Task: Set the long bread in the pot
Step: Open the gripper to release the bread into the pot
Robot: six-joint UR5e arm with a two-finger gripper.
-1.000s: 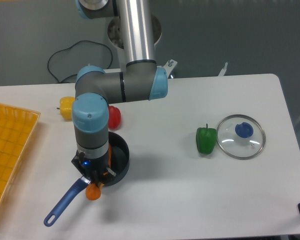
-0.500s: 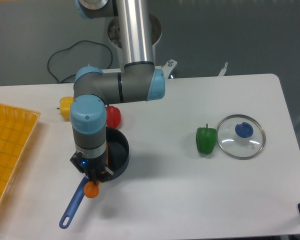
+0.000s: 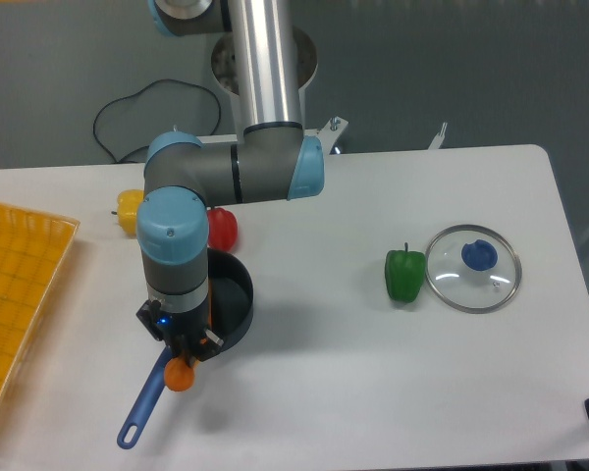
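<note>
Overhead view of 1 arm reaching down over the near-left part of the white table point(image 3: 373, 373). The gripper point(image 3: 184, 350) points downward above the near rim of the pot point(image 3: 234, 306), its 2 fingers clamped on the long bread point(image 3: 182, 374); the loaf's rounded orange end shows, protruding just below the fingers, and a sliver of orange is visible between them. This end hangs over the root of the pot's blue handle point(image 3: 144, 400), outside the black bowl, and whether it touches the handle cannot be told. The handle runs away from the gripper toward the near-left, ending in a loop. The bowl lies directly behind and to the right of the gripper, much of it hidden by the wrist. Beyond the pot, farther from the gripper, sits a red pepper point(image 3: 222, 228), with a yellow pepper point(image 3: 129, 209) to its left. A yellow tray point(image 3: 20, 294) lies well to the left of the gripper. Well to the right stand a green pepper point(image 3: 404, 276) and, just beside it, a glass lid point(image 3: 473, 268) with a blue knob.
</note>
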